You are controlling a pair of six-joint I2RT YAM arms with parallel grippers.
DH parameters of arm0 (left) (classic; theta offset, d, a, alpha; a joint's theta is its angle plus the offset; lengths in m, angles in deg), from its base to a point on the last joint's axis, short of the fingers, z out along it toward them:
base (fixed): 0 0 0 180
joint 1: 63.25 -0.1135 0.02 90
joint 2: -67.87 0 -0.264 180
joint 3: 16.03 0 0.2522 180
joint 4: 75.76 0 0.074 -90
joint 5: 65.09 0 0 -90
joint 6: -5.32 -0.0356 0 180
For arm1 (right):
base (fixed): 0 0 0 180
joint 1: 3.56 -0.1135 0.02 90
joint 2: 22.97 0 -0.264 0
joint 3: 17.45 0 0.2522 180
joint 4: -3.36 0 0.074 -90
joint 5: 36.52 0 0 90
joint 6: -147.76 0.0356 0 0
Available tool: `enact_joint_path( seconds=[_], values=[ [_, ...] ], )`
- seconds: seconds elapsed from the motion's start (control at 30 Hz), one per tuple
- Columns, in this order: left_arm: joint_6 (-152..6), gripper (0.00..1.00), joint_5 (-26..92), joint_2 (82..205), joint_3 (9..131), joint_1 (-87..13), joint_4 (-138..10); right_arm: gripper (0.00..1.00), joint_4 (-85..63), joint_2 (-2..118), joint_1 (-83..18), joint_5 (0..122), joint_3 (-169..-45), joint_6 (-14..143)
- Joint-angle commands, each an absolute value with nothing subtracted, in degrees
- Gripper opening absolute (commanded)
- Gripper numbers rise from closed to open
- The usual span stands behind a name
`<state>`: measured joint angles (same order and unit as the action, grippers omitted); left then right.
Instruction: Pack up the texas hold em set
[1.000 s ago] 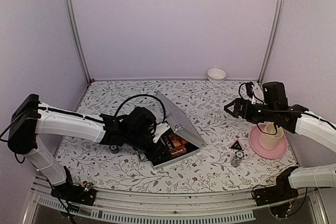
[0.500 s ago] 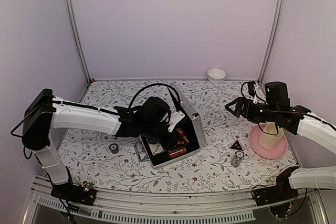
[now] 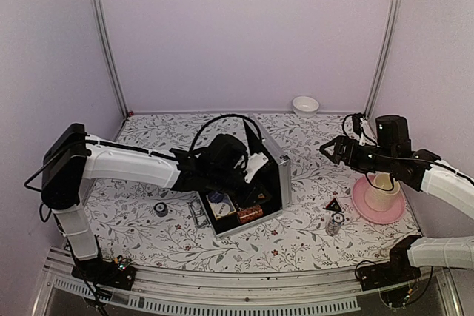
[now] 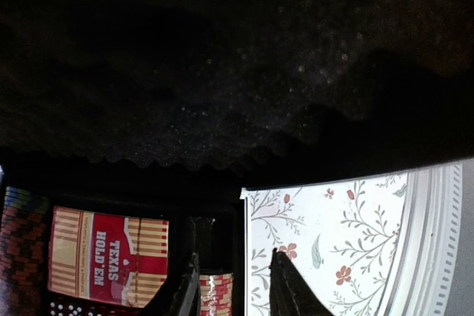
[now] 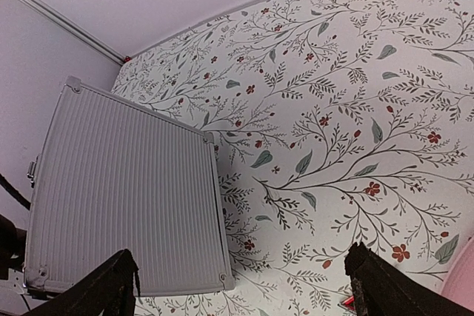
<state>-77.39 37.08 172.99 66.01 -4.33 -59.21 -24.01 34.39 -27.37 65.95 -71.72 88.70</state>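
Note:
The silver briefcase stands open mid-table, its lid raised almost upright; the right wrist view shows the lid's ribbed outer face. My left gripper reaches into the case under the lid. In the left wrist view the lid's black foam fills the top, and my left gripper has its fingers a little apart over the case wall, gripping nothing. Inside lie a red card deck and red/white chips. A small black round button lies left of the case. My right gripper hovers open to the right.
A cream cup on a pink plate stands at the right, with a small black triangular piece and a small clear object beside it. A white bowl sits at the back wall. Metal posts frame the back corners.
The left arm has swung right and deeper into the case, and the lid has risen from half closed to nearly upright. The right arm has barely moved.

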Motion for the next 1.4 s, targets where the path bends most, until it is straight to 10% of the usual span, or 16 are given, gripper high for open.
enact_joint_path(
  seconds=[0.0,1.37],
  values=[
    [-78.36,0.33,36.17,170.27,64.64,-5.98,-61.03,1.00,-23.06,34.24,-27.07,64.92,-71.31,89.23],
    [-77.56,0.30,36.23,161.44,53.95,-7.21,-56.46,0.96,-22.11,33.75,-27.11,63.51,-70.65,89.67]
  ],
)
